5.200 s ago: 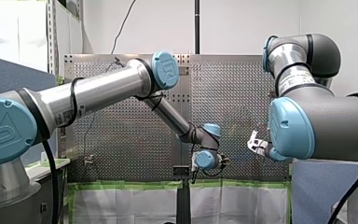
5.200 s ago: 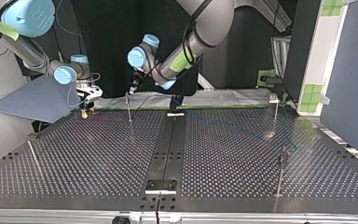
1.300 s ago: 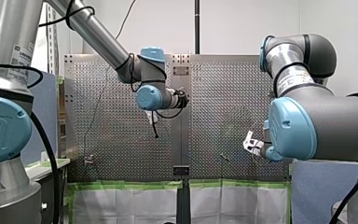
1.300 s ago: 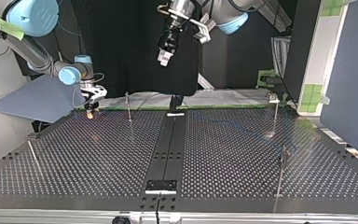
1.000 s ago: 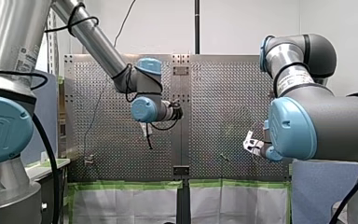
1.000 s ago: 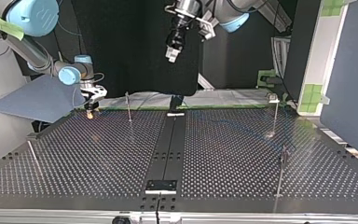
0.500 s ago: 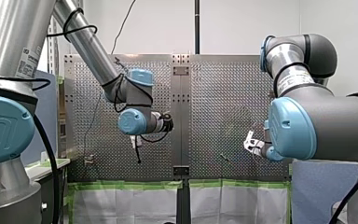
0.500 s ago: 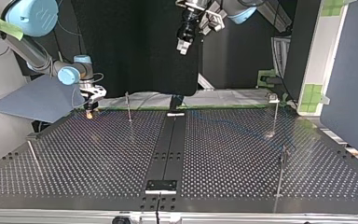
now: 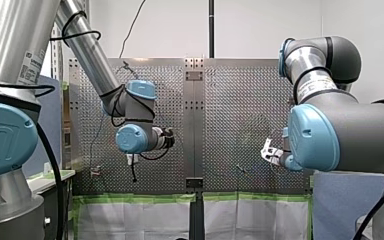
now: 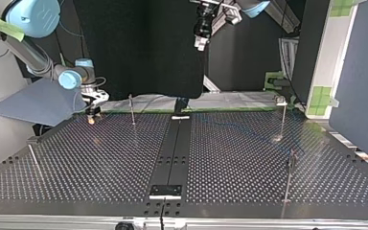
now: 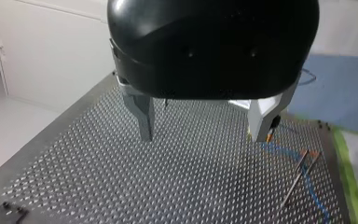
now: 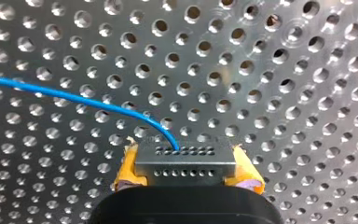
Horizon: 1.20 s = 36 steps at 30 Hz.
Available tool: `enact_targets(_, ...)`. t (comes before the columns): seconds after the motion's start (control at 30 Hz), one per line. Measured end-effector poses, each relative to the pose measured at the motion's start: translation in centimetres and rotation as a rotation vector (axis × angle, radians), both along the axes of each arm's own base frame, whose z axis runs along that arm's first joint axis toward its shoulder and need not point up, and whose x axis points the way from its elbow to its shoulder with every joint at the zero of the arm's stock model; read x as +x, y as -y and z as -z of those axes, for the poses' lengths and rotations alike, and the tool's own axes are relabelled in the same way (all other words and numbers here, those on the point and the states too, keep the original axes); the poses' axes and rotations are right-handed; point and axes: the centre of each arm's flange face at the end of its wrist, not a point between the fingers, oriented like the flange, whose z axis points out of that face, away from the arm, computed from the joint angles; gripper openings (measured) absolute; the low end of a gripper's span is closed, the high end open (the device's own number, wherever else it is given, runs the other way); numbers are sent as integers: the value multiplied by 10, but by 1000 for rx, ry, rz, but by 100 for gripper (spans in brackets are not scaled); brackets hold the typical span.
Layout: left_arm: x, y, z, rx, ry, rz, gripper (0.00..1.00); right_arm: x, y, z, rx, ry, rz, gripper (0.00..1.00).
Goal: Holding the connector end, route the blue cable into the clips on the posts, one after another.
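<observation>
Right hand (image 12: 184,154) closed tight on the connector (image 12: 185,163), yellow pads (image 12: 127,170) on both sides of the metal block. Blue cable (image 12: 74,97) exits the block's front face and curves off across the perforated worktop (image 12: 284,70). Top view: this hand is low at the worktop's far left corner, nearest post (image 10: 132,111) close by. Cable shows only faintly there, running toward the right-side post (image 10: 283,120); can't tell if it sits in any clip, clips too small to see. Left hand (image 11: 203,138) wide open, empty, high up, well apart from the cable. Likely step: bring connector to the nearest post's clip. To do it well: hold the grip firm, raise cable to clip height, come in sideways with light tension, don't drag on the thin post, left arm stays clear.
</observation>
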Motion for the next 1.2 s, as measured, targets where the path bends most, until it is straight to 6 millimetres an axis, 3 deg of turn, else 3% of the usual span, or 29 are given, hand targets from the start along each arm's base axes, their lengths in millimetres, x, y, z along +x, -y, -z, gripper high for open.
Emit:
enact_targets(0.23, 9, -2, -4, -17, 39, -42, 100, -6, 8, -17, -15, 1, 10, 0)
enact_targets(0.63, 40, -14, -4, -17, 49, -35, 100, -6, 16, -74, -72, 6, -2, 0)
enact_targets(0.93, 56, -30, -1, 46, 25, -69, 100, 0, 12, -80, -59, 5, -13, 0)
enact_targets(1.2, 55, -32, 1, 80, 11, -66, 100, 5, 10, -89, -62, 4, -35, 0)
